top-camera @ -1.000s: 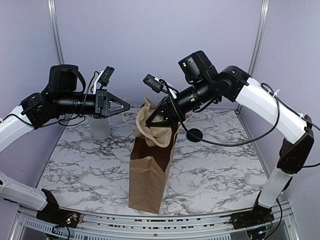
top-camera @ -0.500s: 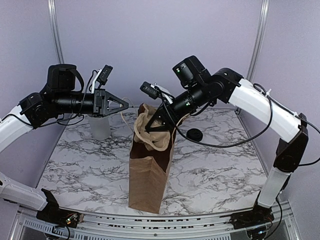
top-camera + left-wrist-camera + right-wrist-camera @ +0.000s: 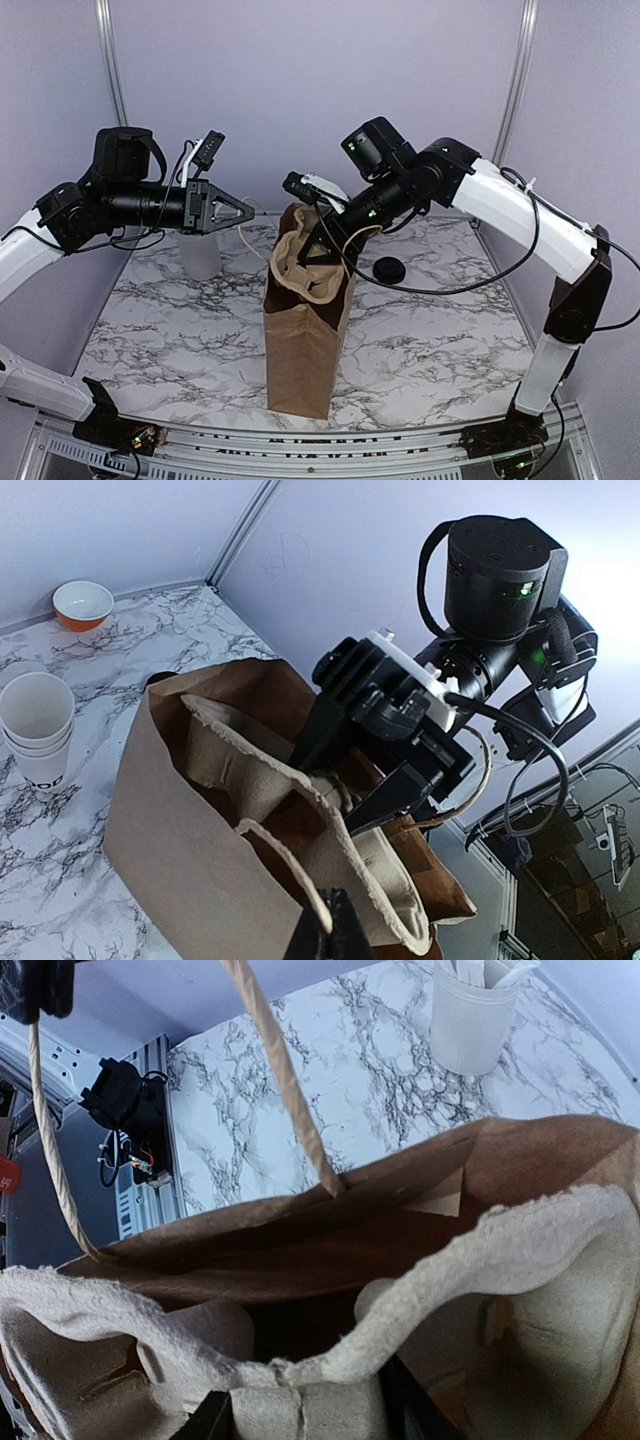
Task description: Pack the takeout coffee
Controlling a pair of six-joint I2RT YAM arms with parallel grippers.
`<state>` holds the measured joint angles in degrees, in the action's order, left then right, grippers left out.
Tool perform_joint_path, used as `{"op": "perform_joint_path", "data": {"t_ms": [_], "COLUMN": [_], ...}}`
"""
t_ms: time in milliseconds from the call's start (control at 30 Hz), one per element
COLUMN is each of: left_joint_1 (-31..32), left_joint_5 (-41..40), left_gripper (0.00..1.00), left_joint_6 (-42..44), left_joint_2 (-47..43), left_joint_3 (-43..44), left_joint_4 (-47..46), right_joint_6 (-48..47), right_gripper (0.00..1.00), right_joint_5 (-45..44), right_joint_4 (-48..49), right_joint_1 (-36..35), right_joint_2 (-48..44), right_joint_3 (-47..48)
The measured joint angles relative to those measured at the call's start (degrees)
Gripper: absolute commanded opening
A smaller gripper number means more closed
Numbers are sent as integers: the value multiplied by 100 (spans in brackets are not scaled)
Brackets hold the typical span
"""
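A brown paper bag (image 3: 305, 345) stands upright mid-table with a grey pulp cup carrier (image 3: 300, 265) in its mouth. My right gripper (image 3: 316, 250) reaches into the bag from above and is part open around the carrier's wall (image 3: 300, 1395), one black finger (image 3: 212, 1418) on each side. My left gripper (image 3: 246, 213) is shut on the bag's paper handle (image 3: 300, 875), holding it up to the left. The takeout coffee cups (image 3: 35, 730), white and stacked, stand on the table beyond the bag. A black lid (image 3: 388, 270) lies behind the bag.
A grey-white canister of utensils (image 3: 200, 255) stands at the back left under my left arm, seen also in the right wrist view as the canister (image 3: 470, 1020). A small orange-and-white bowl (image 3: 82, 602) sits near the back wall.
My right gripper has moved down and left, pushing the carrier deeper into the bag. The bag now stands a little further right and straighter. The left arm has barely moved.
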<state>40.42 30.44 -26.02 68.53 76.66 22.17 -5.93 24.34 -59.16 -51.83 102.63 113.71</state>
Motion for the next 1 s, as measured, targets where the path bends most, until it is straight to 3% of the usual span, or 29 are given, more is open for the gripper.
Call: {"op": "perform_joint_path", "data": {"t_ms": [1000], "left_joint_1": [-74], "left_joint_5": [26], "left_gripper": [0], "left_joint_6": [9], "left_joint_2": [184], "left_joint_3": [225], "left_joint_4": [90], "right_joint_6": [-144], "right_gripper": [39], "right_joint_5": [-1097], "right_joint_4": [-210], "right_joint_1": [-319], "right_joint_2": [-111], "right_joint_3": [-420]}}
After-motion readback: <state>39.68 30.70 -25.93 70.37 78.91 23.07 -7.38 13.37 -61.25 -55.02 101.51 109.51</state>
